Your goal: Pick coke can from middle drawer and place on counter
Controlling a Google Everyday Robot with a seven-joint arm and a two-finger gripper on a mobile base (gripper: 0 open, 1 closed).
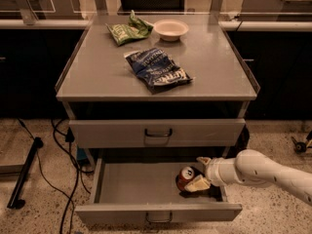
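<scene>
The coke can (pixel 185 176), red with a silver top, stands in the right part of the open drawer (pixel 131 183), the lower one, which is pulled out. My gripper (pixel 199 173) reaches in from the right on a white arm. It is open, with one pale finger behind the can's right side and one in front. The can rests on the drawer floor. The counter (pixel 97 67) is the grey cabinet top above.
On the counter lie a dark blue chip bag (pixel 158 69), a green bag (pixel 127 30) and a white bowl (pixel 170 29). The drawer above (pixel 156 133) is shut. Cables (pixel 68 145) and a black pole (pixel 24 174) lie on the floor at left.
</scene>
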